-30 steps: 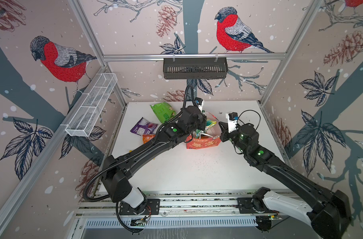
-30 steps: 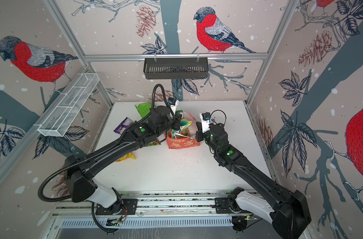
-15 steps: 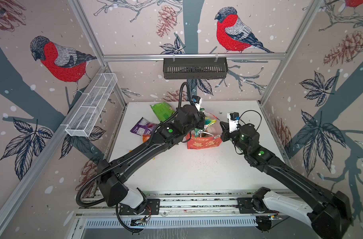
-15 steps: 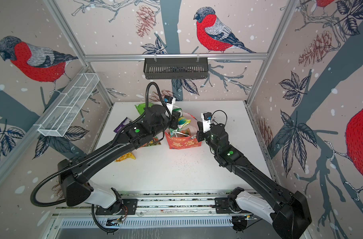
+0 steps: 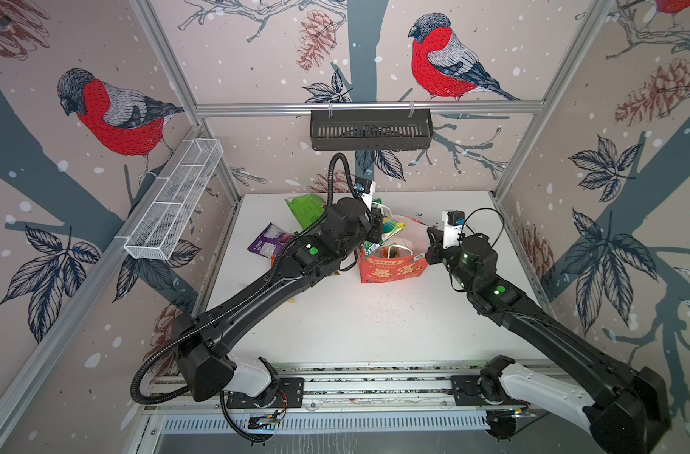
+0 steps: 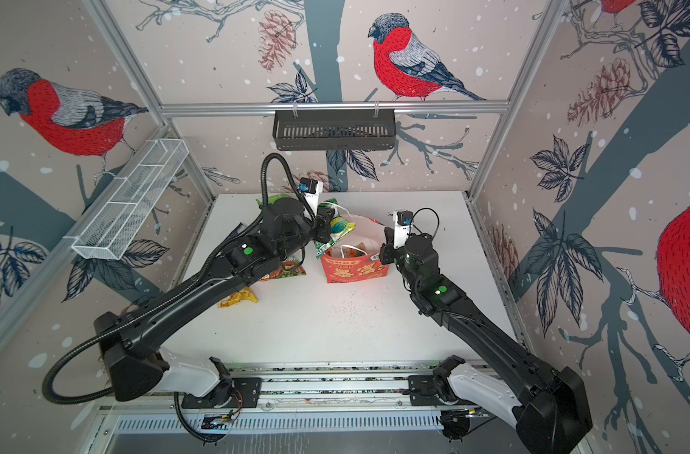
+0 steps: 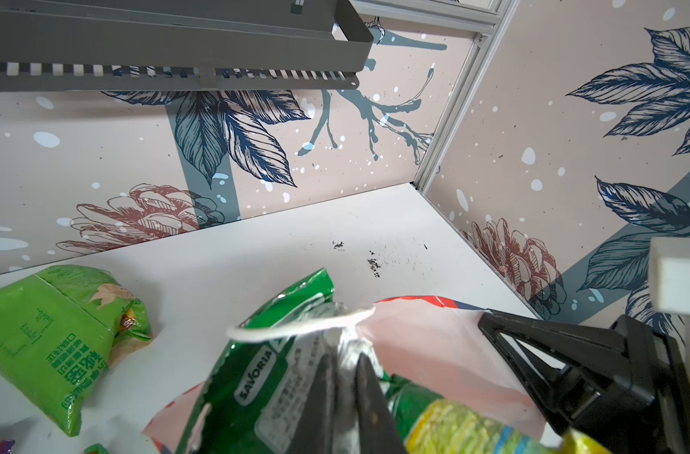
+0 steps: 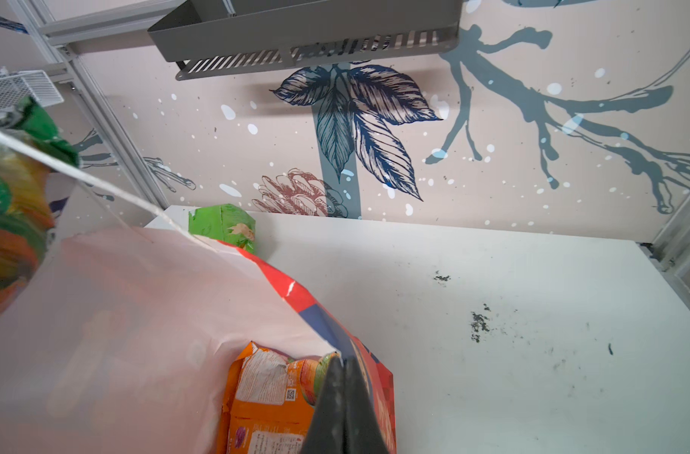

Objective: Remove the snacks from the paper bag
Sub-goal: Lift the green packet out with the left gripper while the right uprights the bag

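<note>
The red paper bag (image 5: 392, 269) stands upright near the middle of the white table (image 5: 355, 322). From above, the left claw (image 5: 378, 232) hangs over its mouth with a dark green packet (image 5: 391, 230) lifted partly clear of the rim. The left wrist view makes the grip plain: the left claw (image 7: 345, 393) is nipped narrow on the packet's silver crimped edge, and a white cord handle (image 7: 296, 330) lies across it. The right claw (image 5: 433, 245) sits at the bag's side, and its wrist view shows it pinched tight on the bag's rim (image 8: 343, 405). That view also looks down inside, where an orange packet (image 8: 268, 401) lies at the bottom. A bright green packet (image 5: 306, 210) and a purple packet (image 5: 270, 243) lie out on the table. In a top view a yellow packet (image 6: 237, 298) and a green-red packet (image 6: 286, 271) peek out beside the left arm.
</note>
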Robot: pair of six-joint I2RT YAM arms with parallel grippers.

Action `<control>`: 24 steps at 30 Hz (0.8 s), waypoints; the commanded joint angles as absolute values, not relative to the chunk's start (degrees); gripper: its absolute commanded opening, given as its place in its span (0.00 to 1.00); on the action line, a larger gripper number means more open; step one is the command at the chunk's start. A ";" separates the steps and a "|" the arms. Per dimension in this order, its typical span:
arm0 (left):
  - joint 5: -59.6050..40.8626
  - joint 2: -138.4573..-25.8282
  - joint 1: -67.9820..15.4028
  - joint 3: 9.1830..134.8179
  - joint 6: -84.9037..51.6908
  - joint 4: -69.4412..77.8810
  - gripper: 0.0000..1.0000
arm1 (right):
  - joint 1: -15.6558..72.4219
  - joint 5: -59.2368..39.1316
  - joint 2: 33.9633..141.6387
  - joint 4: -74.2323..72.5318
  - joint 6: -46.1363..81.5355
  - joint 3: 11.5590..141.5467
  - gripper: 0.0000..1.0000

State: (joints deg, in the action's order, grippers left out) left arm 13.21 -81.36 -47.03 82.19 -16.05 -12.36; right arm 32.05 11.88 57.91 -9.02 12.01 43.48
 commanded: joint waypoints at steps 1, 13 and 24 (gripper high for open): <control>15.04 -80.46 -46.87 82.65 -15.50 -10.02 0.00 | 31.40 14.48 56.78 -10.03 13.45 43.77 0.00; 16.67 -80.62 -45.26 85.14 -14.73 -11.22 0.00 | 27.75 15.71 55.11 -7.62 15.21 43.59 0.00; 16.44 -74.93 -35.72 79.47 -17.78 -12.04 0.00 | 23.97 15.57 54.42 -6.50 15.74 43.59 0.00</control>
